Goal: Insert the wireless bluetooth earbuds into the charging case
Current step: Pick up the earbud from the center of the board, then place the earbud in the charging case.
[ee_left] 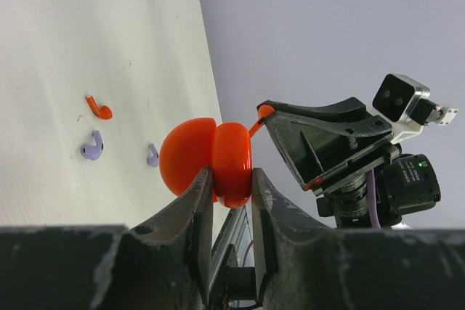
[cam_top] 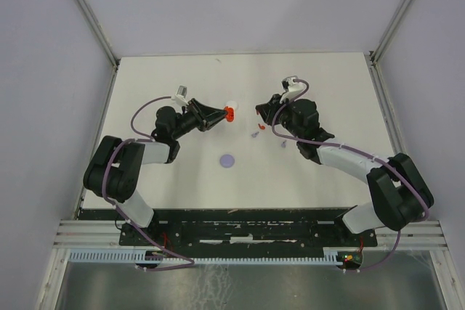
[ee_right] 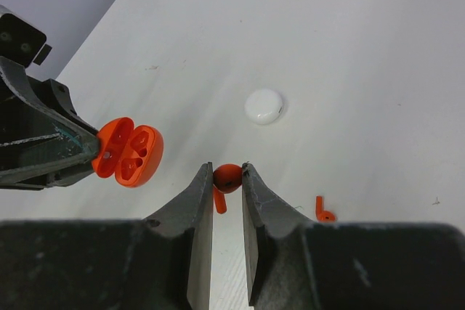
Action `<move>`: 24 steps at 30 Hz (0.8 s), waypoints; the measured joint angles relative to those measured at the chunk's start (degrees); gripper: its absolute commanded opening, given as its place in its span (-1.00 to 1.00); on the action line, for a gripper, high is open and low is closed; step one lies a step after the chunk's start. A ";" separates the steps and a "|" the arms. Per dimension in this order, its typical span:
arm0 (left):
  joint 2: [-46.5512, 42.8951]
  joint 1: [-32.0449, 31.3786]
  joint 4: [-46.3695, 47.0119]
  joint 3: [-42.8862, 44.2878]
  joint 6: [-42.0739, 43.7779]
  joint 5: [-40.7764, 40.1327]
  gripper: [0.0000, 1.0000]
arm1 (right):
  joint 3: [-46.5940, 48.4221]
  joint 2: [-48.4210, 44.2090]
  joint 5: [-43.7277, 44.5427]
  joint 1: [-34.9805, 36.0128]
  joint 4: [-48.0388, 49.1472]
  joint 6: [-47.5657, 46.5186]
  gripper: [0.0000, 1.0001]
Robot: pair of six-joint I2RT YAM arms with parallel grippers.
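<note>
Currently on my screens, largest first:

- Table [cam_top: 167, 78]: a white top with pale walls on three sides. Both arms reach from the near edge toward its middle.
- Left gripper [ee_left: 231, 183]: I see its claw clamped on the red charging case, one finger on each side of the hinged end. It points toward the right gripper.
- Right gripper [ee_right: 227, 186]: its claw is pinched on the red earbud. It faces the left gripper, near it but not touching.
- Red charging case [ee_right: 129, 152]: a round clamshell hanging open in the left claw. The two moulded sockets face my right wrist camera, and both look unfilled.
- Purple disc [cam_top: 228, 159]: lies flat on the table, nearer the arm bases than either gripper and well apart from the case.
- White round case [ee_right: 264, 106]: closed and resting on the table beyond the two grippers.
- Red earbud [ee_right: 227, 176]: its bulb is caught between the right fingertips with the stem hanging below. It is near the open case but not in it.
- Second red earbud [ee_right: 323, 212]: loose on the table beside the right gripper.
- Purple earbuds [ee_left: 92, 147]: two, loose on the table near the second red earbud and apart from each other.
</note>
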 measured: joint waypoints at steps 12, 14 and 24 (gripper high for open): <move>0.00 -0.15 0.02 0.09 -0.02 0.07 -0.94 | -0.31 -0.61 -0.37 0.00 1.36 0.02 -0.80; 0.00 -0.17 0.02 0.09 -0.02 0.07 -0.94 | -0.31 -0.61 -0.37 0.00 1.51 0.02 -0.80; 0.00 -0.17 0.02 0.09 -0.02 0.09 -0.94 | -0.31 -0.61 -0.63 0.00 1.84 0.02 -0.81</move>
